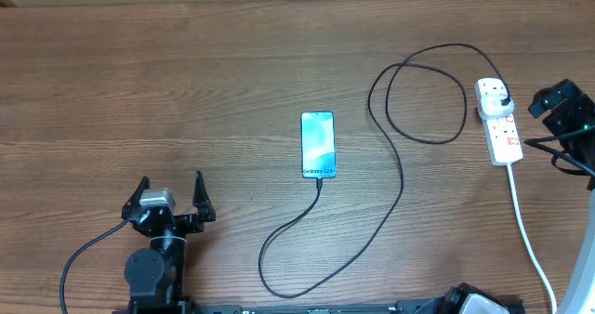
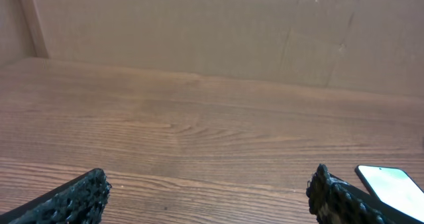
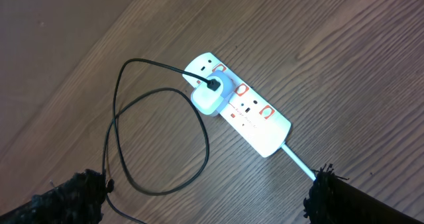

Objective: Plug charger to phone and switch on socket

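Note:
The phone [image 1: 317,145] lies flat mid-table, its light blue screen up, and its corner shows in the left wrist view [image 2: 391,187]. The charger's thin black cable [image 1: 402,179] runs from the phone's near end, loops over the table and ends at a white adapter in the socket [image 1: 499,124]. The right wrist view shows the white socket [image 3: 255,114] with reddish switches and the cable loop [image 3: 159,144]. My left gripper [image 1: 169,202] is open and empty at the front left, apart from the phone. My right gripper [image 3: 209,197] is open and empty above the socket.
The socket's white cord [image 1: 530,235] runs toward the front right edge. A cardboard wall [image 2: 218,32] stands behind the table. The right arm [image 1: 567,119] hangs at the right edge beside the socket.

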Robot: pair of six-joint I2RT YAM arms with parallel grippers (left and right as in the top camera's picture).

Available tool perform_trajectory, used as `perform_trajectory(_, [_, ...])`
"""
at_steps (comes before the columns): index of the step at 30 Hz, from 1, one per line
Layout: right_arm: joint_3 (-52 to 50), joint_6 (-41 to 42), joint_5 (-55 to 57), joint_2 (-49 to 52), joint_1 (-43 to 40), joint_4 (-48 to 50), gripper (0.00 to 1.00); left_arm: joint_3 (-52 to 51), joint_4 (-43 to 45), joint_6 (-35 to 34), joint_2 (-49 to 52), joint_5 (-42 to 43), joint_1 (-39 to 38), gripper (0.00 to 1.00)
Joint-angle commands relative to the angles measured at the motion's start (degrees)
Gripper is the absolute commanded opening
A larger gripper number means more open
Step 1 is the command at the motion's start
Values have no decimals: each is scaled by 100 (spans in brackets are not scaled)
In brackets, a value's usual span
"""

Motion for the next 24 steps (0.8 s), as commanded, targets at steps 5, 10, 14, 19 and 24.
perform_trajectory(5, [7,4,79,-13,37,37,100,-22,4,-15,-72,17,31,100])
perform_trajectory(10, [7,4,79,-13,37,37,100,-20,4,-15,-72,39,31,99])
perform_trajectory(14, [7,4,76,-13,39,37,100,-20,4,-15,-70,39,31,100])
perform_trajectory(19, [7,4,79,-13,39,35,100,-20,4,-15,-70,39,31,100])
perform_trajectory(24, [7,4,79,-13,39,35,100,-20,4,-15,-66,39,31,100])
